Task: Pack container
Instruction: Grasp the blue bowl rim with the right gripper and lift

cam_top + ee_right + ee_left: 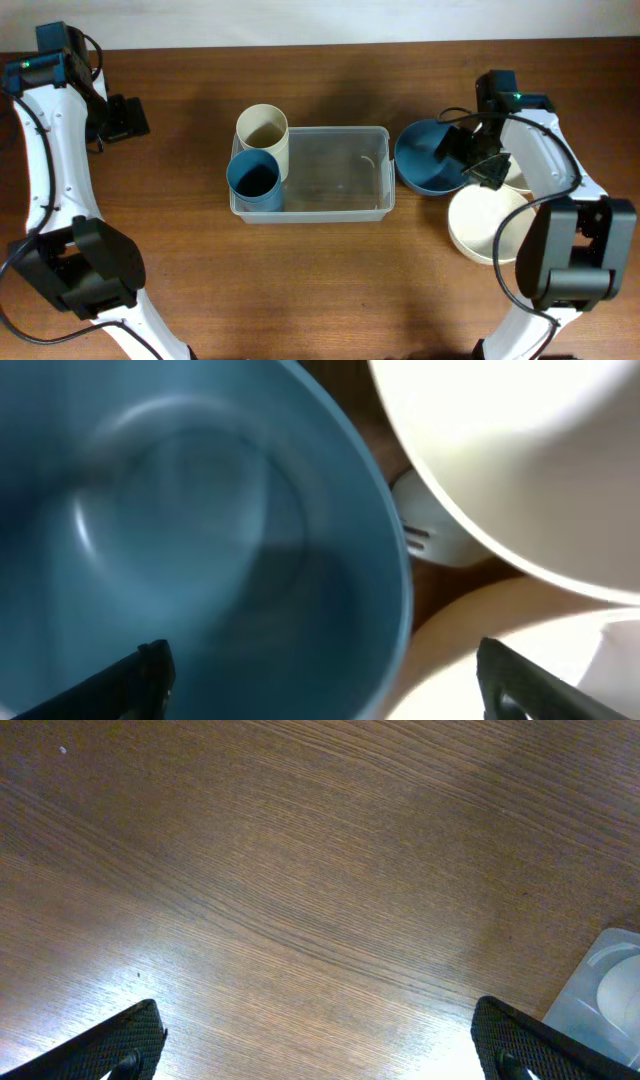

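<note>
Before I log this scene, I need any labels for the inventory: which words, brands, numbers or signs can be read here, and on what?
None: no readable text, brand, number or sign shows in any view, not on the container, the blue cup, the cream cup, the blue bowl or the cream bowl.

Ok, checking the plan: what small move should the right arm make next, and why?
Probably lower the right gripper and close on the rim of the blue bowl: the jaws stand open over it, and the container has bare room beside the blue cup.
</note>
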### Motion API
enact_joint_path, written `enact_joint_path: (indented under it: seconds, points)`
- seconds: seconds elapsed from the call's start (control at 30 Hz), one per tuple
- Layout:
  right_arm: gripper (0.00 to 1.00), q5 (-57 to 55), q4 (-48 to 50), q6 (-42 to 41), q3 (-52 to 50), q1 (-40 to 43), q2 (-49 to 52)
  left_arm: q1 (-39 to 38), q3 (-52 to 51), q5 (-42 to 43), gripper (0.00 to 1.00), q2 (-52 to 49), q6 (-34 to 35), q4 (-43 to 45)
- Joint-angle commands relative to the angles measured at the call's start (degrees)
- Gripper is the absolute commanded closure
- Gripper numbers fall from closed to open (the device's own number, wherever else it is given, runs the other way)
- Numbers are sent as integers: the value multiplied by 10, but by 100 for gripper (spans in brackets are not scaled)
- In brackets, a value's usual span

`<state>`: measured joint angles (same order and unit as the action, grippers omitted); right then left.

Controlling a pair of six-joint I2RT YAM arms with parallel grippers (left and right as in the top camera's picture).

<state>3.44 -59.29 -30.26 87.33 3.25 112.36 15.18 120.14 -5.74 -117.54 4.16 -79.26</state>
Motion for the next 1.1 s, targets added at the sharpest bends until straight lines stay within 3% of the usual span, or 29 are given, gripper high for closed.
enact_joint_path:
  seconds: [0.0, 0.13, 0.77, 1.07]
  points:
    - [9, -3, 13, 16, 10, 2, 22, 1, 9, 6, 0, 1, 6, 0]
    - [15, -1, 25, 15, 10, 2, 28, 1, 9, 6, 0, 1, 6, 0]
    - [15, 54, -13, 42, 11, 2, 24, 1, 9, 6, 0, 1, 6, 0]
    - [15, 65, -39, 59, 18, 2, -50, 1, 9, 6, 0, 1, 6, 0]
